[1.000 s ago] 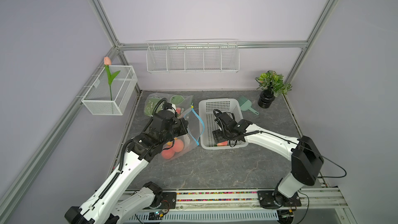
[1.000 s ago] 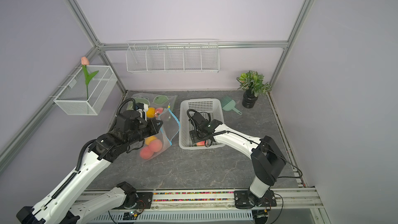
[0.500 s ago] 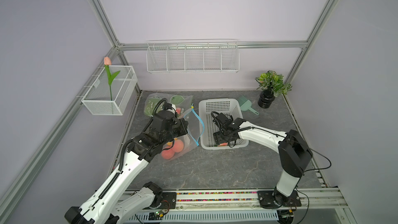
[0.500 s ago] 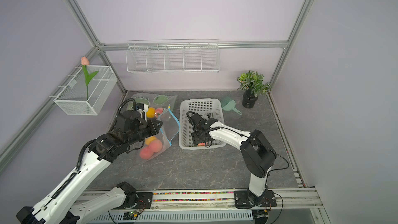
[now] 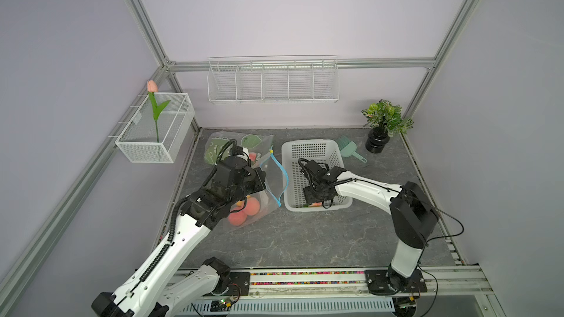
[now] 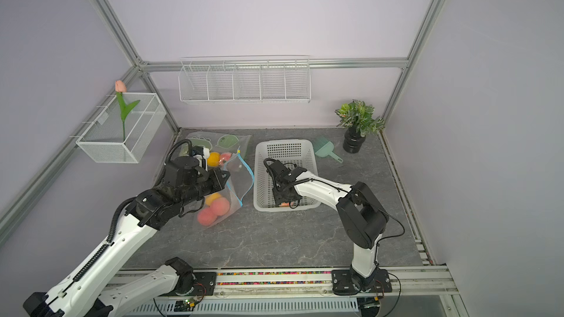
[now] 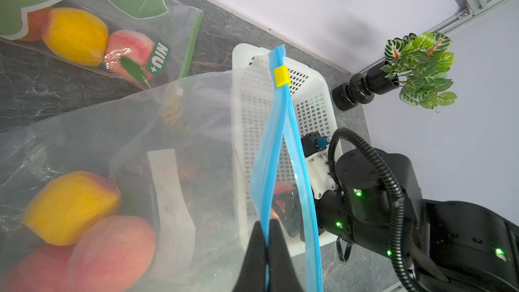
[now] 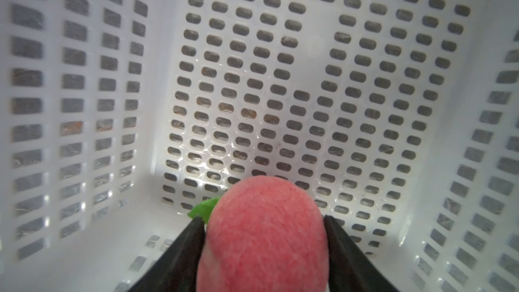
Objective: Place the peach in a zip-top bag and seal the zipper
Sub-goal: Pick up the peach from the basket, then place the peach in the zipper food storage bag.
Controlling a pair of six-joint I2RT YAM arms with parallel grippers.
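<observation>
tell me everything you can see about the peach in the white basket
The peach is round and pinkish red with fuzzy, matte skin, and a small green leaf sticks out at one side. It looks whole. It sits low in the perforated basket, near a corner at the end nearest the robot's base. The right gripper is closing on it, with black fingers against both sides. Its underside is hidden, so I cannot tell whether it rests on the floor.

A green label [image 7: 158, 58] on the printed bag [image 7: 179, 19] reads "NIU+".
</observation>
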